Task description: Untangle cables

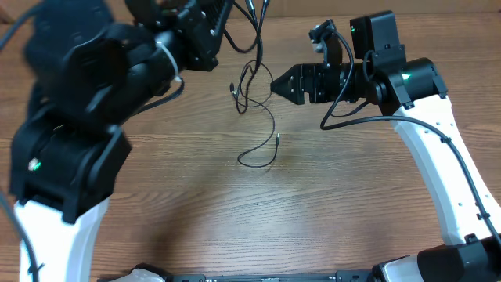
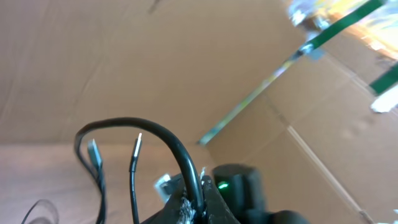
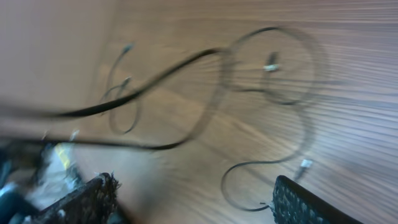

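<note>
Where the cables (image 1: 257, 117) trail onto the worktop (image 1: 235, 211), a loop is laid flat, silver tip pointed away; beyond, strands are strung lengthwise toward the far edge. Beside them the right gripper (image 1: 274, 84) is seen, jaws held wide apart; farthest back, the left gripper (image 2: 196, 202) is clamped, jaws together, on the cables.

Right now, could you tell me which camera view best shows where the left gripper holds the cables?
The left wrist view: the left gripper is shut on one of the cables, close up. Overhead shows the cables dangling to the table, the grip itself unclear. The right wrist view shows only blurred loops.
</note>
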### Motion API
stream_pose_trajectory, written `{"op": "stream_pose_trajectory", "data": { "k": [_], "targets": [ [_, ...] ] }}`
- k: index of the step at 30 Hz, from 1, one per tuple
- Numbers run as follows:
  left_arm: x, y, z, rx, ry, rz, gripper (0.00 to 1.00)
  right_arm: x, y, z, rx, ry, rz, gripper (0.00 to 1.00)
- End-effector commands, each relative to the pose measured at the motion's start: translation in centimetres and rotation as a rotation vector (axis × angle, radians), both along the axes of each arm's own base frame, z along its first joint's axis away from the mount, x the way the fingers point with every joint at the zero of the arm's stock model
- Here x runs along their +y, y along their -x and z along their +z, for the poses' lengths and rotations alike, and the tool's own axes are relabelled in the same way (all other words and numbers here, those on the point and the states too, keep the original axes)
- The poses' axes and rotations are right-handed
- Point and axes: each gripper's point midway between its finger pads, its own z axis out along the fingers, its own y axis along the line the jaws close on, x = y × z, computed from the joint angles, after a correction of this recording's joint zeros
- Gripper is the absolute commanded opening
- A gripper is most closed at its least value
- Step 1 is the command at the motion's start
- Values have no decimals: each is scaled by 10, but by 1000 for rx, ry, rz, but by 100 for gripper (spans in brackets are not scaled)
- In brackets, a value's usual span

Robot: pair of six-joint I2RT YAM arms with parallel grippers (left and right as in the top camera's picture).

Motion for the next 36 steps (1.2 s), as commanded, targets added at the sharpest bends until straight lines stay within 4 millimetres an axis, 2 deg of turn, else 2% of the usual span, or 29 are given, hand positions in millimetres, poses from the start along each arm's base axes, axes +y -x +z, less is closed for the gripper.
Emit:
{"op": "stream_pose_trajectory", "data": {
  "k": [1, 5, 8, 10, 14, 18, 23, 30, 36],
  "targets": [
    [15, 51, 64, -160, 76, -30, 4, -26, -23, -21, 35, 84, -151, 79],
    [19, 75, 82, -203, 108, -62, 4, -23, -33, -37, 58, 84, -143, 80],
    [18, 84, 85, -209, 117, -87, 4, -7, -35, -44, 36, 62, -53, 83],
    [19, 88, 86, -216, 119, -94, 4, 4, -34, -51, 10, 66, 17, 84],
    [19, 94, 89, -219, 126, -106, 4, 23, -31, -76, 19, 101, 111, 85],
    [20, 95, 89, -220, 127, -106, 4, 50, -9, -93, 26, 79, 287, 85],
    [19, 96, 89, -217, 129, -110, 4, 65, -8, -116, 42, 96, 326, 84],
    [19, 95, 84, -200, 123, -110, 4, 83, -37, -155, 2, 85, 334, 80],
    [19, 94, 81, -185, 118, -109, 4, 93, -77, -171, -145, 107, 290, 81]
  ]
}}
